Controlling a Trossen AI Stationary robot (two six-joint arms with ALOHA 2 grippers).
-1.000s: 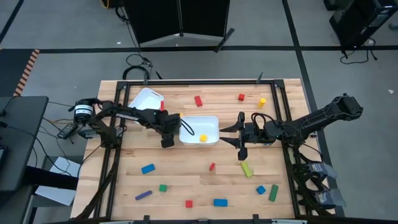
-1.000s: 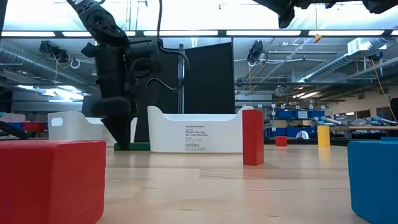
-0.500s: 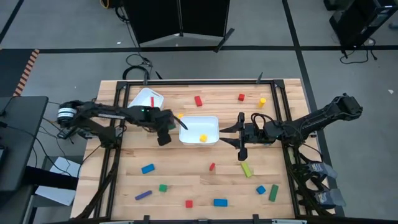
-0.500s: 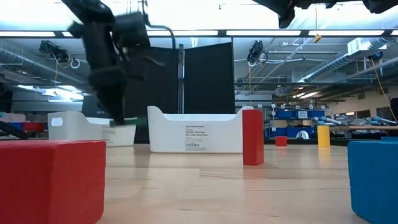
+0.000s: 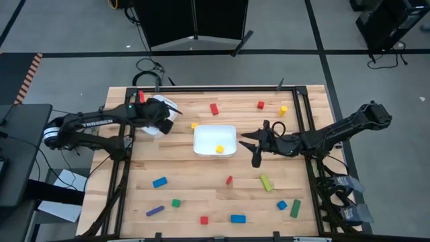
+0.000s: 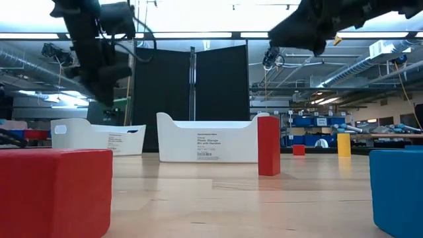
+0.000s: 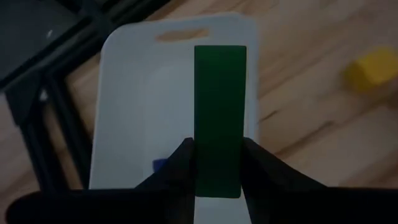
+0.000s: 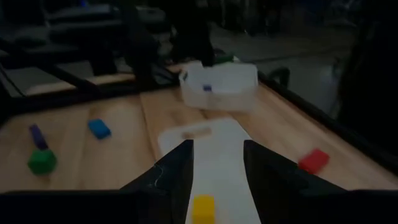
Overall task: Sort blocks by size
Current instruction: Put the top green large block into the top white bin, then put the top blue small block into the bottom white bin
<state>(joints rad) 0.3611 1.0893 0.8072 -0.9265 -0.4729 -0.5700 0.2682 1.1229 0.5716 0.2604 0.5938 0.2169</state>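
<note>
— What's hidden? 
— The left tray's [image 7: 149, 106] contents, mostly; the left pincer [image 7: 217, 163] grips a green bar [image 7: 219, 118] above it.
— And the right pincer [image 8: 217, 165]? 
— Parted, empty, beside the middle tray [image 5: 213, 134] holding a yellow cube [image 5: 219, 149].

— Where do the cameras sit?
— One looks straight down over the whole worktop [image 5: 201, 195]. One lies at worktop level, facing the room, close behind a red block [image 6: 53, 192].
— And the wrists?
— Each peers forward past its own fingers. All share the white trays [image 5: 215, 141].
</note>
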